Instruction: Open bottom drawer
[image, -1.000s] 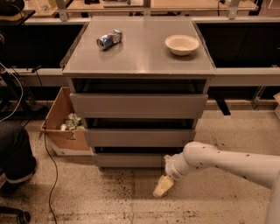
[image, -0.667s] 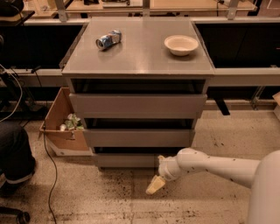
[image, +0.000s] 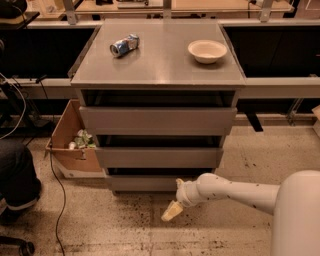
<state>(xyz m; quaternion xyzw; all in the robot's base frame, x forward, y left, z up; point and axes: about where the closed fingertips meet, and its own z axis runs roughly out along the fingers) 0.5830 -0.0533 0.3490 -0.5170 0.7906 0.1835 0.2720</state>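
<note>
Because the bottom drawer (image: 145, 183), a plain grey handleless front lowest in the grey cabinet (image: 160, 65), looks stiff, smooth and closed, its top lip seems the only hold; the cream-tipped gripper (image: 172, 211) hangs just before it, jaws open.

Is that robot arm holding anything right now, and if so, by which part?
Nothing appears to be held. The gripper hangs low over the floor, just in front of the bottom drawer near its right end, with no hold on the drawer front.
</note>
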